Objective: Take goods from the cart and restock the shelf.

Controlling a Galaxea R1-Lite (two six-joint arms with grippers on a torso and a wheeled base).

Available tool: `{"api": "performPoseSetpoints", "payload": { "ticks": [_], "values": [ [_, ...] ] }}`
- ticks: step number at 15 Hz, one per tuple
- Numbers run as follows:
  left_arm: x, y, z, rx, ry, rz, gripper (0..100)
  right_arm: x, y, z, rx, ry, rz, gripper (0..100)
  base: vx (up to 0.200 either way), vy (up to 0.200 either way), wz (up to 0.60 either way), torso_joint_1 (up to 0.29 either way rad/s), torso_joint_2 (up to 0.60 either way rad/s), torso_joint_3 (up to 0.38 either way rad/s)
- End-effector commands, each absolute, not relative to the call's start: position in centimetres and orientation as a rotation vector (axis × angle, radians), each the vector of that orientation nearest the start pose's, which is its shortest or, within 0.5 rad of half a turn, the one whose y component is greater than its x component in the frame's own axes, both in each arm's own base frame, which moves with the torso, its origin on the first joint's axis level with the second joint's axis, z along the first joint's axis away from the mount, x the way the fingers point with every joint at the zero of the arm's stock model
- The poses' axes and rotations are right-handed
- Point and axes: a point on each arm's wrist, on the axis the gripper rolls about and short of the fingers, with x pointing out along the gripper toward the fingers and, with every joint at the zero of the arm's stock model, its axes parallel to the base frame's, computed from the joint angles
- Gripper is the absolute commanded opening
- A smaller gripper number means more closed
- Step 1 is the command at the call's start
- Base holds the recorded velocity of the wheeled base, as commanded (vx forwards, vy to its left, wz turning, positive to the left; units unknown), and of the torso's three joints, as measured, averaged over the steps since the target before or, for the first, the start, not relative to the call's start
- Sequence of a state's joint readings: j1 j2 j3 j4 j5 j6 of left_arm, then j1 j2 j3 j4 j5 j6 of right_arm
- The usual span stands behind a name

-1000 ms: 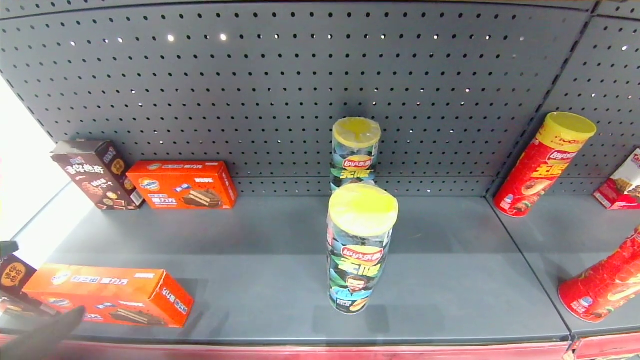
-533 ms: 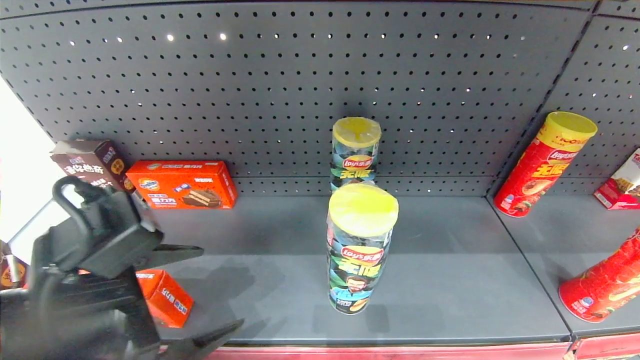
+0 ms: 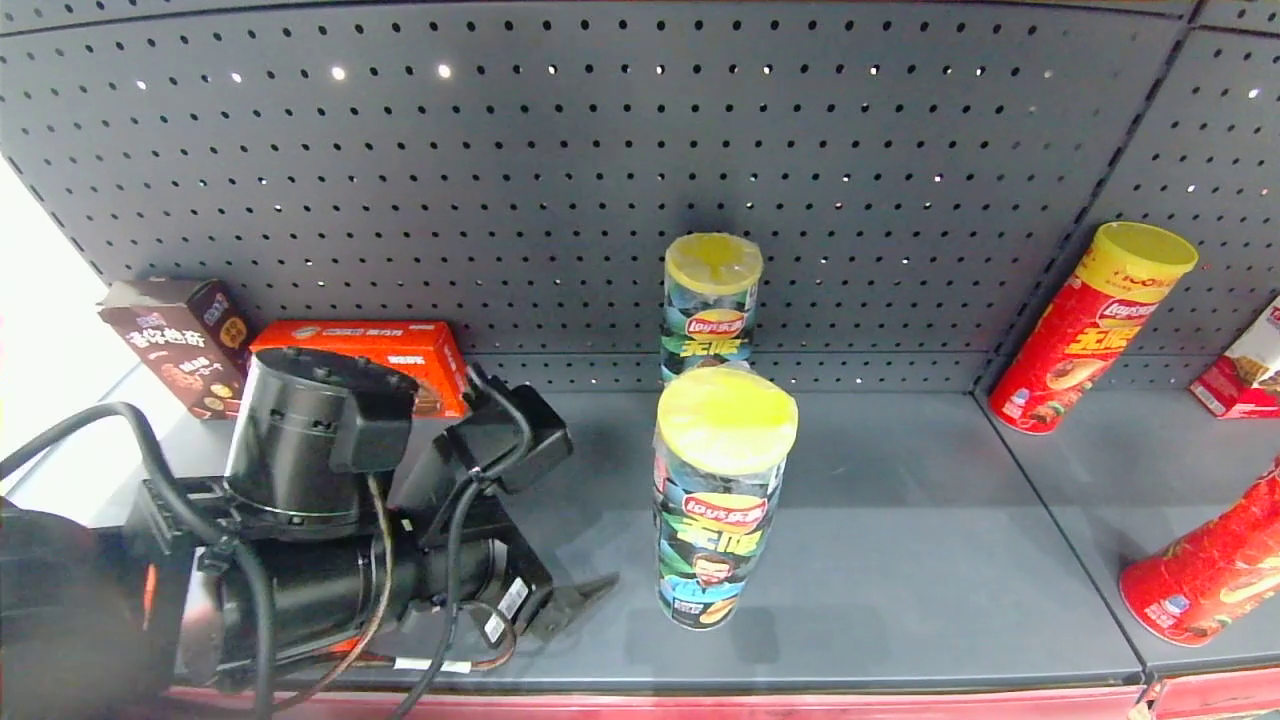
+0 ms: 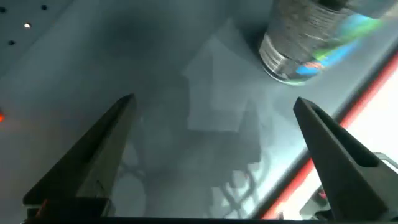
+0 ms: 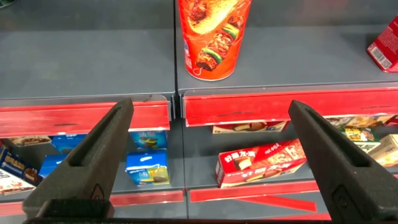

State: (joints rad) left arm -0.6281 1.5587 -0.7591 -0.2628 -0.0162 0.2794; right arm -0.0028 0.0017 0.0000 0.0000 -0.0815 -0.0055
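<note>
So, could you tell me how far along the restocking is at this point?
Looks done: a front can and a rear can stand in line on the shelf. In hand: nothing; the left gripper is open and empty over the shelf, the right gripper open and empty too. Left: fetching more goods; how many, I cannot tell.

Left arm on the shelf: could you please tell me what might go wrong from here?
1. The open left gripper sits low beside the tall, upright front chip can. A sideways sweep could topple it, perhaps into the rear can or off the shelf edge.
2. In the head view the arm's wrist and cables overlap the orange box at the back. A careless lift might snag or shove it.
</note>
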Motion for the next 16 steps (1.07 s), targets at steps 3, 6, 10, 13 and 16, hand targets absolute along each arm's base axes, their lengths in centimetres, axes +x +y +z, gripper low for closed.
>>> {"api": "performPoseSetpoints", "payload": {
  "ticks": [3, 6, 10, 13, 16],
  "values": [
    [23.0, -16.7, 17.3, 0.437, 0.414, -0.627, 100, -2.3, -0.2, 7.6, -0.006, 0.003, -0.084, 100, 0.000, 0.000, 0.00, 0.000, 0.00, 0.000],
    [23.1, -16.7, 17.7, 0.449, 0.401, -0.574, 100, -2.3, -0.2, 7.6, -0.006, 0.003, -0.084, 100, 0.000, 0.000, 0.00, 0.000, 0.00, 0.000],
    [21.9, -17.5, 18.3, 0.468, 0.372, -0.532, 100, -2.3, -0.2, 7.6, -0.006, 0.003, -0.084, 100, 0.000, 0.000, 0.00, 0.000, 0.00, 0.000],
    [21.1, -18.7, 18.6, 0.427, 0.318, -0.510, 100, -2.3, -0.2, 7.6, -0.006, 0.003, -0.084, 100, 0.000, 0.000, 0.00, 0.000, 0.00, 0.000],
    [20.8, -19.1, 18.7, 0.419, 0.306, -0.514, 100, -2.3, -0.2, 7.6, -0.006, 0.003, -0.084, 100, 0.000, 0.000, 0.00, 0.000, 0.00, 0.000]
  ]
}}
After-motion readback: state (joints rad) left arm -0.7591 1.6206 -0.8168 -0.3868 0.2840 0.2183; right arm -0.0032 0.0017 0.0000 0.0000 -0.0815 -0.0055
